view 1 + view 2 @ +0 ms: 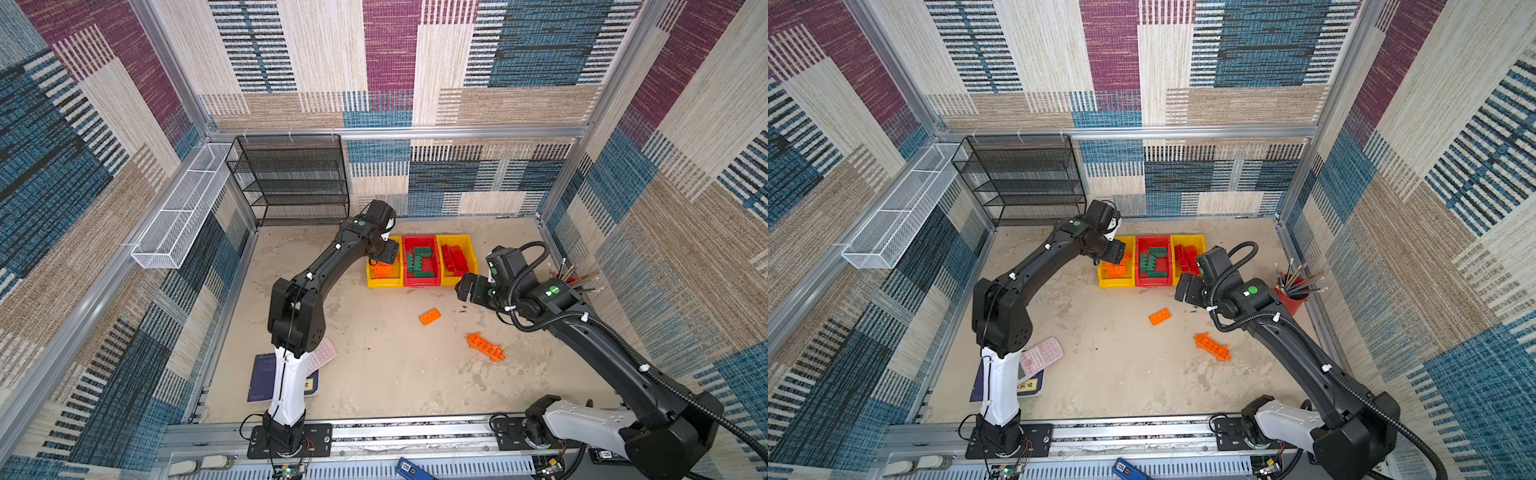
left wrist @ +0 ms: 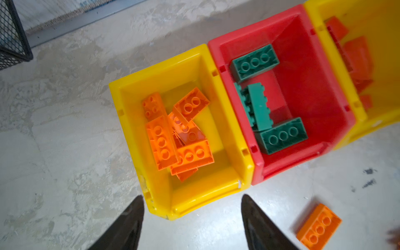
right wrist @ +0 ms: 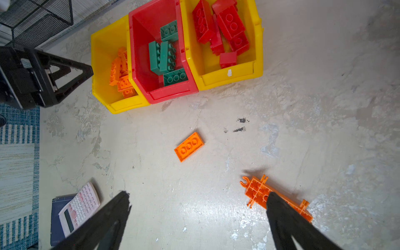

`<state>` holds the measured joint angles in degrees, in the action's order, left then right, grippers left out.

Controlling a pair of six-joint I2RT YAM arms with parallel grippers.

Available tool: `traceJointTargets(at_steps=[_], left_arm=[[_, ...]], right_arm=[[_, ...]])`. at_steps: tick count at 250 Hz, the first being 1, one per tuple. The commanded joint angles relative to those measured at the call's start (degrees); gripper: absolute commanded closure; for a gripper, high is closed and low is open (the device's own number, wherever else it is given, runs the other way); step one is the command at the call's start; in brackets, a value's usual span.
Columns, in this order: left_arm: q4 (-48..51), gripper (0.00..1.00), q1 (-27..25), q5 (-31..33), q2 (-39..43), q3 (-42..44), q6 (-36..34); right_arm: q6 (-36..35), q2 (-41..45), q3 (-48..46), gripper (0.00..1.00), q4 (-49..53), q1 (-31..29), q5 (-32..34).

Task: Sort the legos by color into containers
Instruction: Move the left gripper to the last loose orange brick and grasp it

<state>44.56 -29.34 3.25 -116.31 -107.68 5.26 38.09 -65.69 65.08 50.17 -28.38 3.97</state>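
Observation:
Three containers stand side by side at the back. The left yellow bin [image 1: 384, 284] [image 2: 155, 67] holds orange legos [image 2: 190, 153]. The red bin [image 1: 420, 282] [image 2: 313, 86] holds green bricks [image 2: 281, 135], and the right yellow bin [image 1: 471, 253] holds red bricks [image 3: 229, 21]. A loose orange brick [image 1: 430, 316] [image 3: 189, 146] and a spiky orange lattice piece [image 1: 485, 347] [image 3: 257, 191] lie on the floor. My left gripper [image 1: 388, 251] [image 2: 192, 197] hangs open and empty over the left yellow bin. The right gripper [image 1: 463, 286] [image 3: 198, 193] is open above the floor, near the lattice piece.
A black mesh shelf [image 1: 291, 178] fills the back left corner, and a white wire basket [image 1: 178, 208] hangs on the left wall. A pink calculator [image 1: 1040, 355] lies on a dark notebook [image 1: 262, 376] at the front left. A red pencil cup [image 1: 1291, 299] stands at the right.

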Motion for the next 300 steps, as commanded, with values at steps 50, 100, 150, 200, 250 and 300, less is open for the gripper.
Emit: traceJointTargets(at_steps=[50,100,150,200,250,300], left_arm=[[-14.10,0.27,-11.88,-2.54,10.31,19.17,-6.40],[-15.41,0.27,-17.07,-4.28,9.43,23.11,-7.01],[-16.00,0.29,-19.99,-1.90,5.33,23.07,-9.02],[-14.92,0.30,-21.52,-1.24,0.32,20.12,-12.00],[-14.07,0.32,-21.49,-1.00,-3.42,18.03,-11.28],[-13.28,0.35,-21.52,0.55,-6.45,16.67,-11.11]], right_arm=[[-0.52,4.34,-0.24,0.00,6.19,-0.01,2.03],[1.68,7.68,-1.62,0.01,6.62,-0.01,-0.31],[4.66,12.70,-3.02,0.00,7.96,0.00,-1.41],[6.01,15.95,-2.57,0.00,11.00,-0.01,-0.60],[7.31,18.02,-2.10,0.00,12.77,-0.01,0.25],[8.61,20.24,-2.76,0.01,13.95,-0.01,0.51]])
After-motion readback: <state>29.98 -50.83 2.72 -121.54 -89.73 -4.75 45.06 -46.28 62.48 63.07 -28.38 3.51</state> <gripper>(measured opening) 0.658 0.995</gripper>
